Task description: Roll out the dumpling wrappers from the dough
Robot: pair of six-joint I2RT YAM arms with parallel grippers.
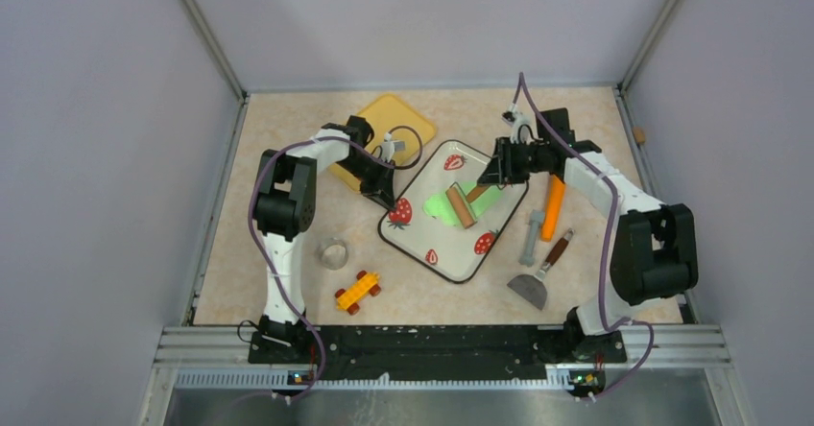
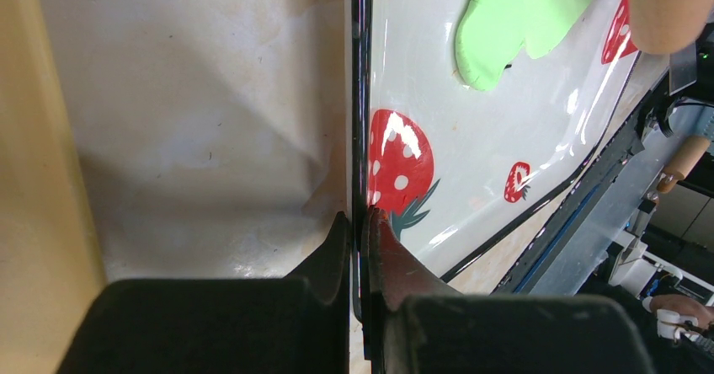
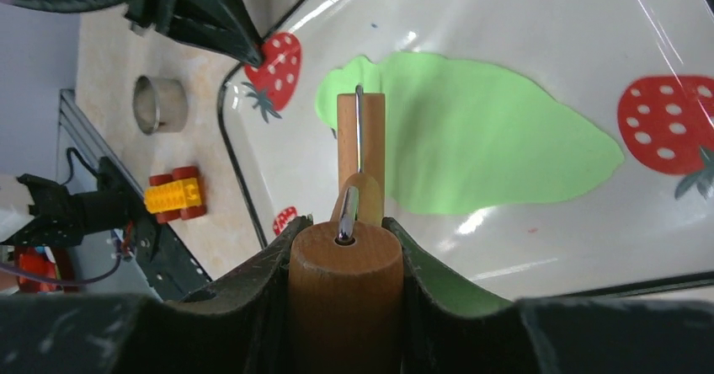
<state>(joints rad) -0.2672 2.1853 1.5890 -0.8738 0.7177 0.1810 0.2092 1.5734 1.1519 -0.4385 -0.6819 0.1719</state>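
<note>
Top external view: the dough (image 1: 440, 205) lies as one flat bright green sheet in the middle of the strawberry tray (image 1: 446, 244), which sits on the desk between the two arms.
Right pincer (image 3: 345, 256): narrowed around the wooden handle of the rolling pin (image 3: 360, 138), gripping it on both sides; the roller is held above the lobed end of the dough.
Left pincer (image 2: 360, 222): closed on the tray's black rim, beside a printed strawberry, one finger on each side of the rim.
Dough shape: a long oval, broad and lobed at the roller end and tapering to a blunt point at the other.
Long axis: runs across the tray from the left pincer's side towards the right arm; the roller lies crosswise to it.
Handling, as a judgement: soft, light and putty-like, likely to stick, stretch or tear if pinched; better pressed from above with the roller than grasped. If lifted, take it at a thicker edge.
Wrappers: no separate small pieces are visible.
</note>
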